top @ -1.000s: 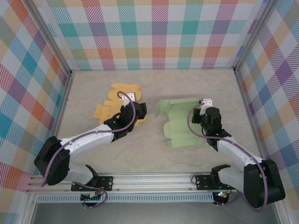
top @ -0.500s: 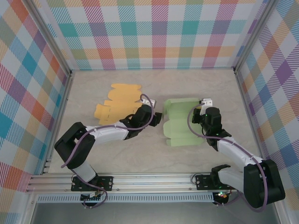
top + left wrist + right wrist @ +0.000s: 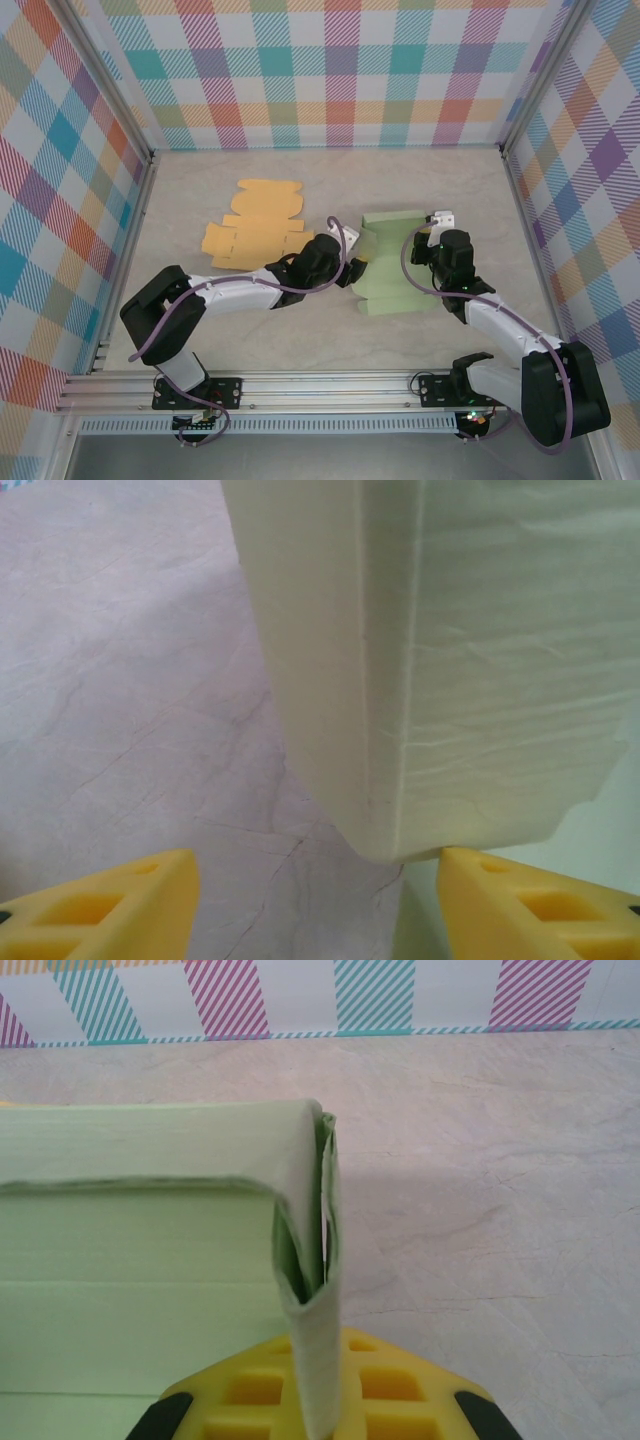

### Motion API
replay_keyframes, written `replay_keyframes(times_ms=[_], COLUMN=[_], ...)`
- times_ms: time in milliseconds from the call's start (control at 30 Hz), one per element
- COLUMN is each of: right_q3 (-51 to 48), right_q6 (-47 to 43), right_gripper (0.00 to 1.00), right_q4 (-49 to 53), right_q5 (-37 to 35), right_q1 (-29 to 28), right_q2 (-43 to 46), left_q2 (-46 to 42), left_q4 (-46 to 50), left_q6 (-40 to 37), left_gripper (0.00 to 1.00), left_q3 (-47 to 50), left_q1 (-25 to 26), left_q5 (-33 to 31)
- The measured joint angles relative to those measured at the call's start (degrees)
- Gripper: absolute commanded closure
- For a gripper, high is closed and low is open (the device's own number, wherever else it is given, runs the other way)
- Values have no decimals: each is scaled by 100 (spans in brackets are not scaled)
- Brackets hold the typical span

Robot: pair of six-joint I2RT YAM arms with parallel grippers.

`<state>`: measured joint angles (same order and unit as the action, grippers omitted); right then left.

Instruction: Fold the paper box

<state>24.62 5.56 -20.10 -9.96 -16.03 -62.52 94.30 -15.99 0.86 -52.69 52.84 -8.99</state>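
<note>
While the right tool (image 3: 322, 1400) clamps the green box (image 3: 130, 1160) — contact half hidden — the left tool (image 3: 320, 905) gapes.

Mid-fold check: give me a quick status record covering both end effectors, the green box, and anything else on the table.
left end effector: open, at the green box's raised left flap, not gripping
right end effector: shut on the box's upright right wall
green box: partly folded, left and right sides raised, base on the table
orange blank: flat, unfolded, to the left of the green box, apart from it
</note>
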Motion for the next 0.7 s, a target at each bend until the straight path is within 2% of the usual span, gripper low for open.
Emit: replay_keyframes(times_ms=[333, 500, 700], right_q3=[0, 0, 0], right_q6=[-2, -2, 0], right_gripper=[100, 100, 100], right_q4=[0, 0, 0], right_q5=[13, 20, 85], right_q1=[0, -2, -2], right_q2=[0, 0, 0], left_q2=[160, 295, 535], left_q4=[79, 52, -120], left_q6=[-321, -380, -457], left_gripper=[41, 53, 66], left_q3=[-638, -769, -848], left_q1=[0, 2, 70], left_q5=[-4, -166, -752])
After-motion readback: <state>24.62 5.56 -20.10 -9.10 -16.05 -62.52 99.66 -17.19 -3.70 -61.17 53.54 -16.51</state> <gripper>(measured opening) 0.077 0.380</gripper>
